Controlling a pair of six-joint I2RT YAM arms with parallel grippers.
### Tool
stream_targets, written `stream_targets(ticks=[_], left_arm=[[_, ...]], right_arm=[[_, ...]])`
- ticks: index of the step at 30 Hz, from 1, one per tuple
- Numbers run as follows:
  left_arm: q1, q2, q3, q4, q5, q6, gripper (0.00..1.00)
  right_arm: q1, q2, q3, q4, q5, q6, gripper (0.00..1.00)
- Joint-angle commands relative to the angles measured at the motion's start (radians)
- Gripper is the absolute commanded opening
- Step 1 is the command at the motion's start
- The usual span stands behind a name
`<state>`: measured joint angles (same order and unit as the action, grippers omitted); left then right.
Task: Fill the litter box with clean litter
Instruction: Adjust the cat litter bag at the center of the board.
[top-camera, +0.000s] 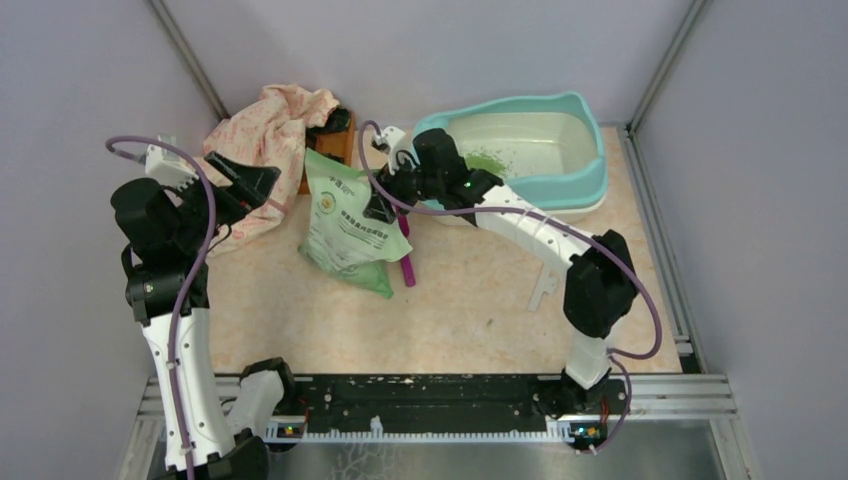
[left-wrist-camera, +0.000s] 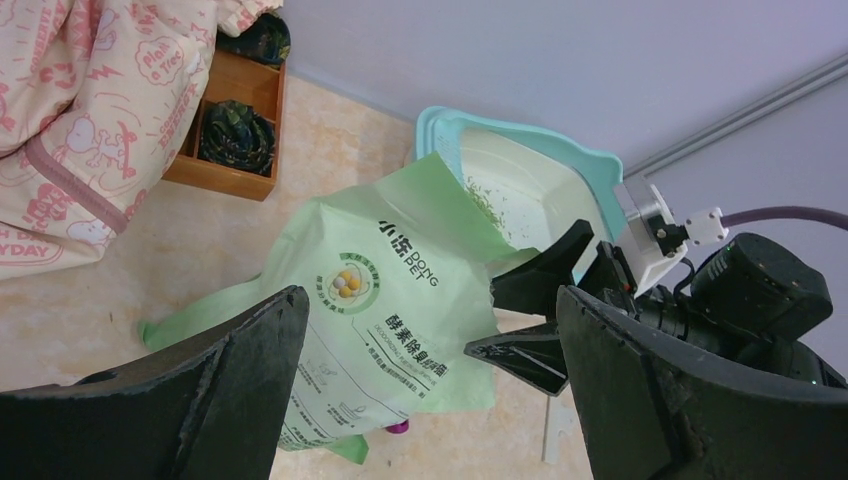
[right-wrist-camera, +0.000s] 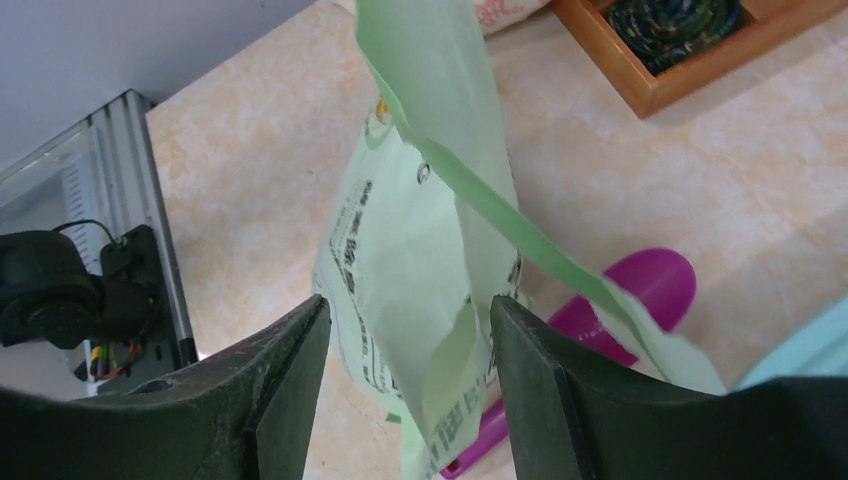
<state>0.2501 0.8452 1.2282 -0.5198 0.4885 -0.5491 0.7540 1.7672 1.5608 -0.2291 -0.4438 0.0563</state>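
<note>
I think pouring is the step now. A little clean litter (top-camera: 488, 158) lies in the litter box (top-camera: 590, 150), just past the right gripper (right-wrist-camera: 407, 310). Its fingers are apart, with the bag's (top-camera: 350, 225) top edge between them. Next it should pinch the bag and tip it over the box. The left gripper (left-wrist-camera: 430, 310) hangs wide apart and holds nothing.

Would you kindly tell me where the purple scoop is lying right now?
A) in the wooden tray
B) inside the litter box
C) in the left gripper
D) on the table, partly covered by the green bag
D: the purple scoop lies on the table, the green bag overlapping it.
</note>
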Motion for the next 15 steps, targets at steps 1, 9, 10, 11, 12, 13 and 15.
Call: stream_targets(ticks=[1, 9, 10, 11, 12, 13, 15], left_arm=[[-0.003, -0.008, 0.001, -0.003, 0.021, 0.006, 0.99], [-0.002, 0.000, -0.016, 0.010, 0.035, 0.014, 0.99], [-0.002, 0.003, -0.015, 0.011, 0.038, 0.014, 0.99], [-0.002, 0.004, -0.016, 0.012, 0.037, 0.015, 0.99], [-0.002, 0.007, -0.017, 0.014, 0.039, 0.015, 0.99], [-0.003, 0.007, -0.020, 0.017, 0.041, 0.016, 0.99], [-0.003, 0.009, -0.024, 0.018, 0.042, 0.018, 0.99]], right_arm=[[-0.002, 0.077, 0.164, 0.000, -0.118, 0.029, 0.61], [0.018, 0.270, 0.359, -0.074, -0.159, 0.069, 0.63], [0.023, 0.289, 0.381, -0.080, -0.151, 0.079, 0.63], [0.027, 0.306, 0.400, -0.087, -0.140, 0.094, 0.56], [0.030, 0.322, 0.418, -0.083, -0.141, 0.113, 0.31], [0.029, 0.329, 0.425, -0.065, -0.149, 0.148, 0.15], [0.028, 0.330, 0.435, -0.033, -0.160, 0.210, 0.00]])
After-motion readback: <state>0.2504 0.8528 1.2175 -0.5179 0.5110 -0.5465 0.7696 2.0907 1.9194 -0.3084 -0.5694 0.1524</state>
